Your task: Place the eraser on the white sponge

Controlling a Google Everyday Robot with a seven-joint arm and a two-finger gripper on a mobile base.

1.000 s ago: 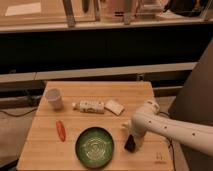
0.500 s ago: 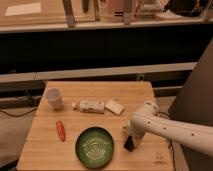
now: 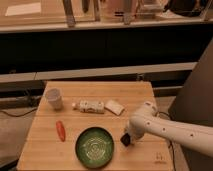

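The white sponge lies flat on the wooden table, right of the white patterned bottle. My gripper is at the end of the white arm, low over the table, just right of the green bowl and in front of the sponge. A dark shape sits at the gripper's tip. I cannot tell whether it is the eraser or part of the gripper. No eraser shows anywhere else on the table.
A white cup stands at the back left. An orange carrot-like stick lies left of the bowl. A dark shelf unit runs behind the table. The table's right edge is close under the arm.
The gripper has shifted slightly left and toward the sponge. Nothing else on the table has moved.
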